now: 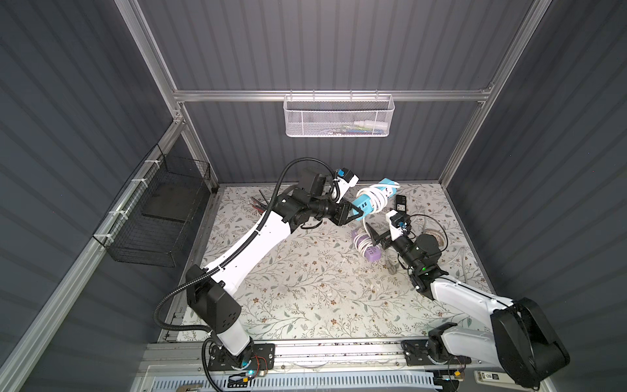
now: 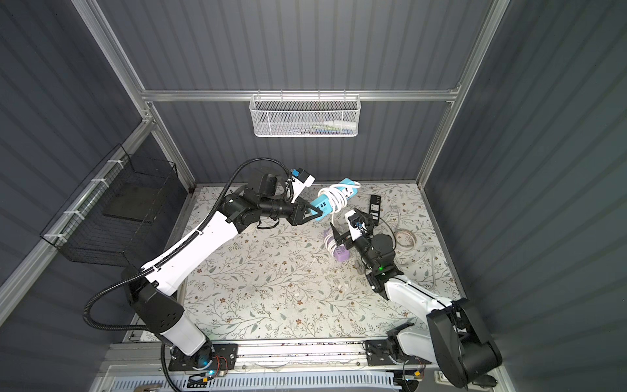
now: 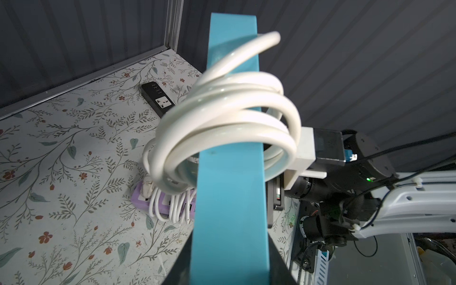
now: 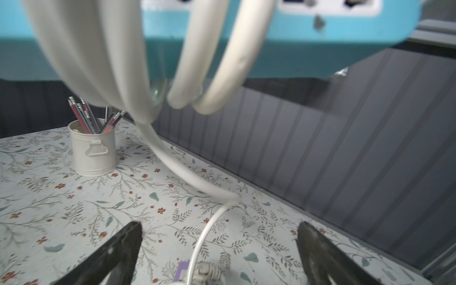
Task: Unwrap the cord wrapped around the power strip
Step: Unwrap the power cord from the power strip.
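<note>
**A:** Status of the wrapped strip?

**B:** The left gripper [image 1: 357, 215] is clamped on one end of the blue power strip [image 1: 390, 184] and holds it tilted in the air over the far part of the table [image 1: 305, 288]. The white cord [image 1: 375, 200] sits in several loose loops round its middle, and a tail drops towards the purple strip [image 1: 369, 254]. The right gripper [image 4: 219, 225] is below the coils, jaws spread wide, empty.

**A:** Best way on?

**B:** My judgement: take the thick tail just under the coils (not the purple strip's thin cord, which lies close). Lead it round the strip's free end loop by loop. A straight pull would likely cinch the loops. Left arm steady throughout.
</note>
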`<action>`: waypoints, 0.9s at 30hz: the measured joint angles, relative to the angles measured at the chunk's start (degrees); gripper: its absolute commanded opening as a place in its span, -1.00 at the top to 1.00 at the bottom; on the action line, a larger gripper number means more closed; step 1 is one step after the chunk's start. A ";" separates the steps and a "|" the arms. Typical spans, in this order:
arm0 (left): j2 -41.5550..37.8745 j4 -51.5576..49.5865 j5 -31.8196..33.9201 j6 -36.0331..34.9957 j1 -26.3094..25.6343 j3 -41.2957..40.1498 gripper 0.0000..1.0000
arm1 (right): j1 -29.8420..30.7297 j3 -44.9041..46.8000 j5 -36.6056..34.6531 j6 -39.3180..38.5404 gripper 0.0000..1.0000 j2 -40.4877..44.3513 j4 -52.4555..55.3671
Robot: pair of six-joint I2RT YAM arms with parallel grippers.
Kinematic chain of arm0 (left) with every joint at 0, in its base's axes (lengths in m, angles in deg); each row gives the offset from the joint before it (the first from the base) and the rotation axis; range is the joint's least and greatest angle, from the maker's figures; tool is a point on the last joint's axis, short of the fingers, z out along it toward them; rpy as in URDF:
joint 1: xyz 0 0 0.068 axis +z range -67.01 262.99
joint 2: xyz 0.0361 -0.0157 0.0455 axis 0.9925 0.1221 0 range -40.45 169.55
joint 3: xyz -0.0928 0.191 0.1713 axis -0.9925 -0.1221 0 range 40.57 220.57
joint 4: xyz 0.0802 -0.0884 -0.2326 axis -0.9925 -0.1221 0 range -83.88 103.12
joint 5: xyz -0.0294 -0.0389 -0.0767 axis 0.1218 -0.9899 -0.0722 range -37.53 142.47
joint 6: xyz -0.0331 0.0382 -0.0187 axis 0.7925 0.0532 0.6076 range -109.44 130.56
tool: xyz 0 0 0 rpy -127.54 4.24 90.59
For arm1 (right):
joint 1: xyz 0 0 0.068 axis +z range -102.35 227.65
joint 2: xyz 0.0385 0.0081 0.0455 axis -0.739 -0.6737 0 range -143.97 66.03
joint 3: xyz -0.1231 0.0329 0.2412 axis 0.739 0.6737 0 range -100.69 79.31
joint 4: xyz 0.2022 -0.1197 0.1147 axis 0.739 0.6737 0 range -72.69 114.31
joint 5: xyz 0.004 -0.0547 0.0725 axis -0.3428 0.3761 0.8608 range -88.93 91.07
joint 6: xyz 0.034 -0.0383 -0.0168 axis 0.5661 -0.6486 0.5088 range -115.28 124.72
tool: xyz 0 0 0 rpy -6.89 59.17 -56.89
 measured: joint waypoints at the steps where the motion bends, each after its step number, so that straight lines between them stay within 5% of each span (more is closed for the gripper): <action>1: 0.00 -0.17 -0.35 0.37 0.00 0.44 1.00 | 0.00 0.00 -0.28 -0.63 -0.98 -0.76 -1.44; 9: 0.00 -0.59 -2.43 1.97 0.00 2.01 1.00 | 0.33 -0.33 -2.84 -2.97 -0.95 -5.77 -12.59; 18: 0.00 0.15 -4.92 4.31 0.00 2.01 1.00 | 0.33 -4.07 -2.91 -1.53 -0.46 -9.33 -17.90; 23: 0.00 0.87 -5.73 5.27 0.00 2.01 1.00 | 0.48 -4.11 -2.67 0.42 0.19 -11.02 -18.43; 27: 0.00 1.75 -5.84 5.38 0.00 2.01 1.00 | 0.66 -4.07 -2.84 1.66 1.00 -10.95 -18.43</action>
